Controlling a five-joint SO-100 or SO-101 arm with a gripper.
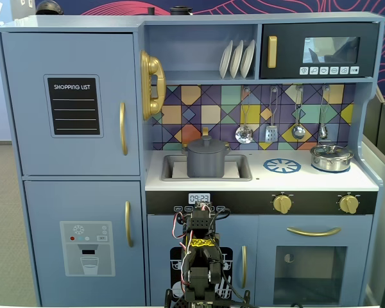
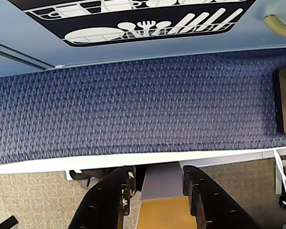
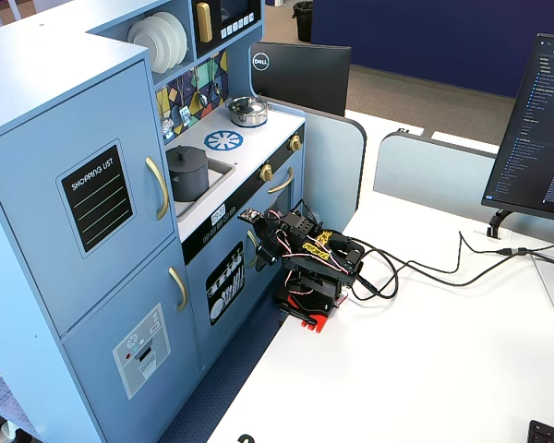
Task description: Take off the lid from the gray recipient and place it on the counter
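Note:
The gray recipient (image 1: 207, 164) stands in the recessed sink of the counter (image 1: 308, 182), with the dark gray lid (image 1: 206, 146) on it, knob up. Both fixed views show it; the other gives none of the pot, lid (image 3: 185, 154) and counter (image 3: 257, 132). My arm (image 1: 199, 253) is folded low in front of the kitchen, well below the counter and far from the pot. The gripper (image 2: 157, 175) points down at the blue carpet; its jaws stand a little apart and hold nothing. It also shows in a fixed view (image 3: 261, 242).
A shiny steel pot (image 1: 331, 157) sits at the counter's right, beside the blue burner print (image 1: 282, 166). Utensils (image 1: 269, 122) hang above the counter. The white table (image 3: 425, 351) carries the arm's base, cables and a monitor (image 3: 540, 129). The dishwasher door (image 2: 148, 19) faces the gripper.

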